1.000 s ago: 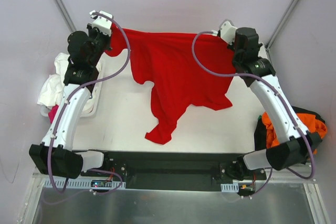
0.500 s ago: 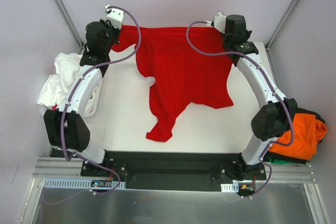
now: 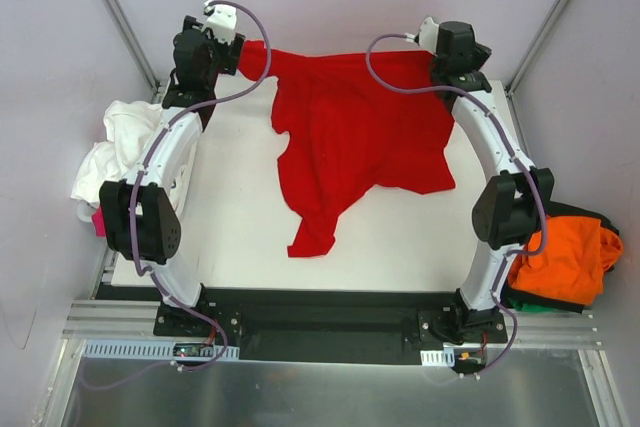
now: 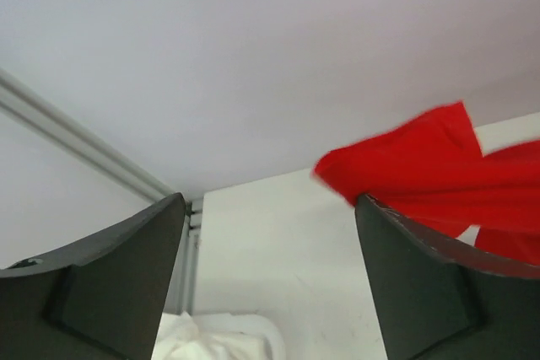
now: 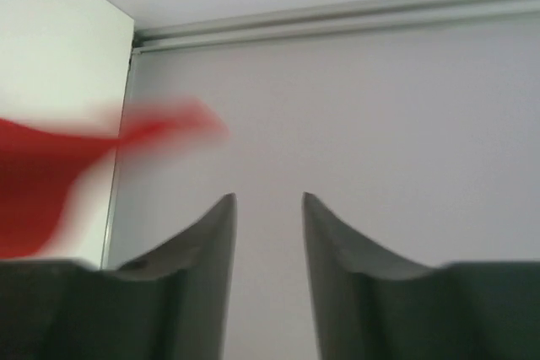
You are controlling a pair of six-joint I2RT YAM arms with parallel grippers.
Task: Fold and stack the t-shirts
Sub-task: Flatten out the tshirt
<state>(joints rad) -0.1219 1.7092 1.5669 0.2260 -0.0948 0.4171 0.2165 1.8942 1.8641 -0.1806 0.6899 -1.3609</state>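
Red t-shirt (image 3: 360, 132): just let go, its far edge still falling and only its near part on the table (image 3: 230, 227), toward 12 o'clock in the top view. One sleeve reaches to 10 o'clock and a narrow tail of cloth runs to 6 o'clock.
Left gripper (image 4: 268, 198): sits at the 10 o'clock sleeve. Its fingers (image 4: 118, 284) are spread wide with nothing between them. In the wrist view the red sleeve lies beyond them at 3 o'clock, not pinched.
Right gripper (image 5: 268, 196): sits at the shirt's 1 o'clock corner. Its fingers (image 5: 198, 276) are parted by a narrow gap with nothing in it. In the wrist view the red cloth is a blur at 9 o'clock, clear of the fingers.
White t-shirt heap (image 3: 110, 147): off the table's 9 o'clock edge, with a pink scrap (image 3: 100, 219) at its near end.
Orange t-shirt (image 3: 560, 257): bundled at 4 o'clock, beside the right arm (image 3: 500, 212), on dark green cloth (image 3: 530, 299).
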